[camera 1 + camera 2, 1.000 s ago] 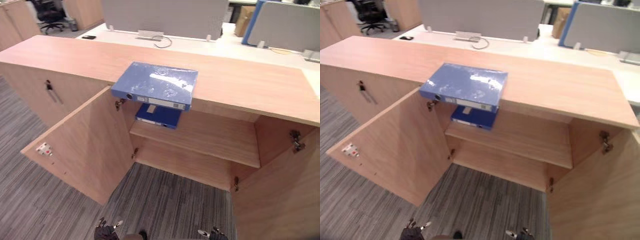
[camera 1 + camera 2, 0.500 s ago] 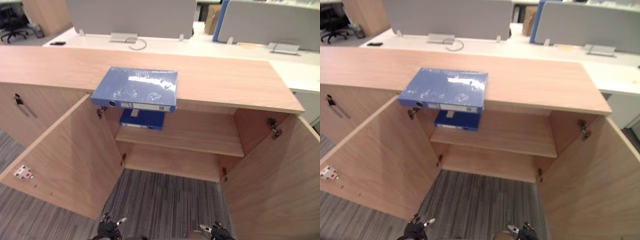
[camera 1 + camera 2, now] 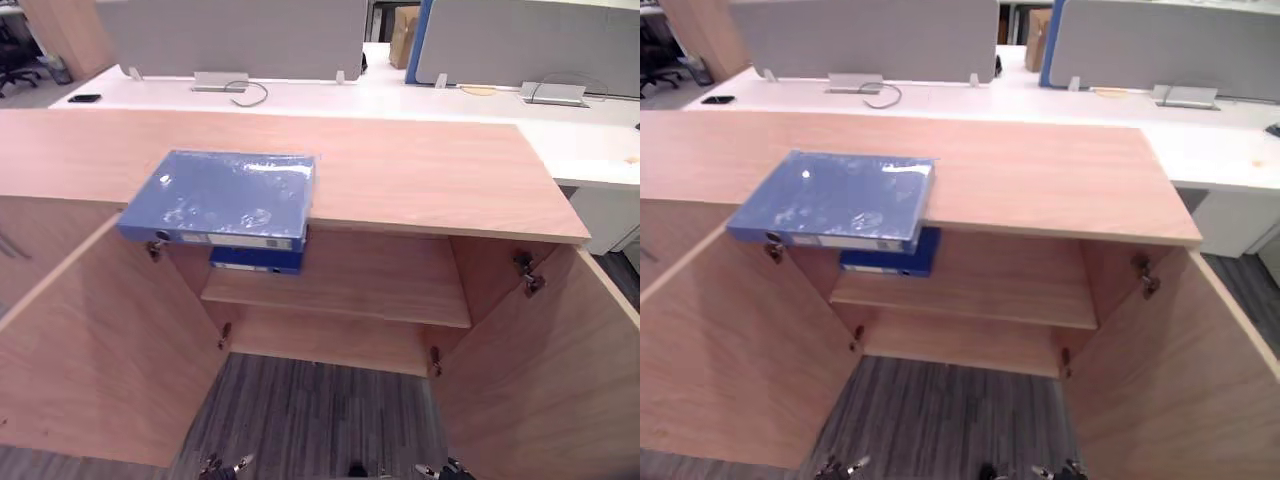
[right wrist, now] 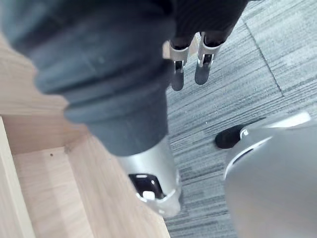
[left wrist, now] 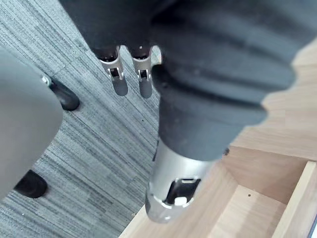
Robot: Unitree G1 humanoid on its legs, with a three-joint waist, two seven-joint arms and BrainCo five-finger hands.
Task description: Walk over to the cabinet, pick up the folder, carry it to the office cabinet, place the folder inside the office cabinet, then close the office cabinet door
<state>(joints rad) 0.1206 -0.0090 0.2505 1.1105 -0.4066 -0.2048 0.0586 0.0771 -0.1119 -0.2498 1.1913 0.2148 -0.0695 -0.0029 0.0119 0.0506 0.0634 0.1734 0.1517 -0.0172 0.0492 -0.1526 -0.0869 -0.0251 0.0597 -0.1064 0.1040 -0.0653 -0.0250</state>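
Observation:
A blue folder [image 3: 215, 193] lies flat on the wooden cabinet top [image 3: 420, 175], its spine overhanging the front edge at the left. A second blue folder [image 3: 256, 260] lies on the shelf [image 3: 370, 285] inside the open cabinet, right below the first. My left hand [image 5: 119, 79] hangs low over the carpet with straight fingers and holds nothing. My right hand [image 4: 190, 64] hangs the same way on the other side, open and empty. Both hands [image 3: 222, 466] [image 3: 445, 470] show at the bottom edge of the eye views, well short of the cabinet.
The cabinet's left door [image 3: 100, 350] and right door [image 3: 540, 380] both stand wide open toward me, flanking the grey carpet [image 3: 310, 420]. Behind the cabinet runs a white desk [image 3: 300, 95] with grey partition screens [image 3: 230, 35], a cable and a black phone [image 3: 84, 98].
The camera has swung round, so the open cabinet now faces me squarely. The folders have not moved on the cabinet. Both hands stay low and empty.

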